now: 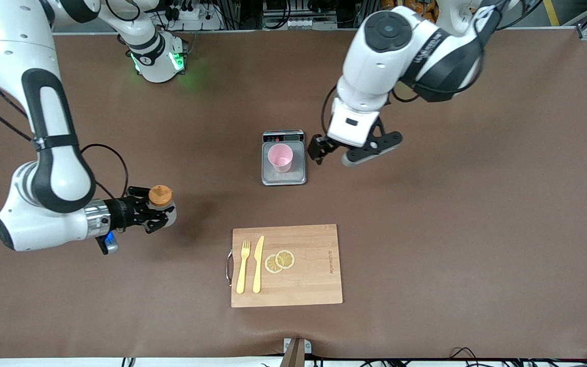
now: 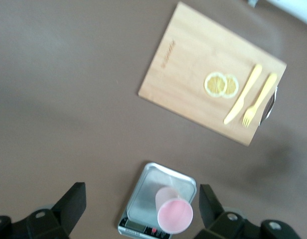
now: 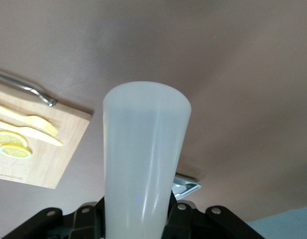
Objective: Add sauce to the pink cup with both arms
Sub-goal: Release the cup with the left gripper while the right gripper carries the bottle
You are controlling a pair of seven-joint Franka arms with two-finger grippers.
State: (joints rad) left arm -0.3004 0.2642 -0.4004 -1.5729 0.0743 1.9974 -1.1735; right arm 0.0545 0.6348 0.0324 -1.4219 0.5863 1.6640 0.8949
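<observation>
Right pincer hides sauce body — cap shows.

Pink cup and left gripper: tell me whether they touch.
Apart. In the left wrist view the open fingers stand clear on either side of the pink cup.

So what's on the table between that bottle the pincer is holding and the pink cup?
Nothing: in the front view only bare brown table separates the sauce bottle, held in the right pincer, from the pink cup on its scale.

Front cam high, faces robots. Wrist cams look down; all share cutting board.
</observation>
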